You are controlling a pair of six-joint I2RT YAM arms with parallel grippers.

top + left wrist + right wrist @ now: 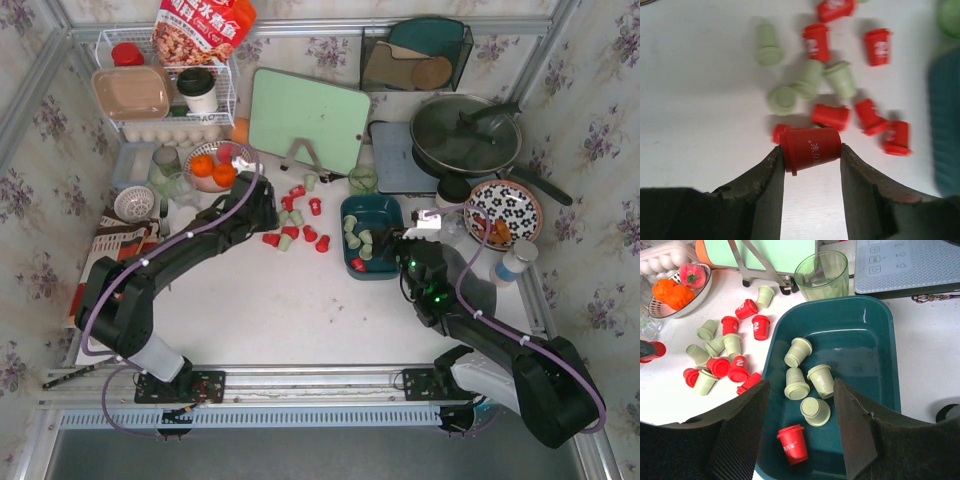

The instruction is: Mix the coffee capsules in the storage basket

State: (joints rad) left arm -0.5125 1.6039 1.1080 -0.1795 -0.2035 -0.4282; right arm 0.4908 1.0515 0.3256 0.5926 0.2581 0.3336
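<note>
My left gripper (810, 151) is shut on a red coffee capsule (810, 147) lying sideways between its fingers, well above the white table. Beyond it lie loose red and pale green capsules (832, 82), in a cluster (296, 215) left of the storage basket. The dark teal storage basket (378, 208) holds several pale green capsules (797, 382) and one red capsule (792, 444). My right gripper (801, 390) hangs open over the basket's right side, holding nothing. From above, the left gripper (266, 220) is at the cluster's left edge and the right gripper (396, 246) is at the middle of the basket's right side.
A green glass cup (821, 275) stands just behind the basket. A bowl of oranges (213, 165) sits behind the left gripper. A pale green cutting board (310, 118), a lidded pan (465, 133), a flowered plate (503, 210) and a white wire rack (165, 95) line the back.
</note>
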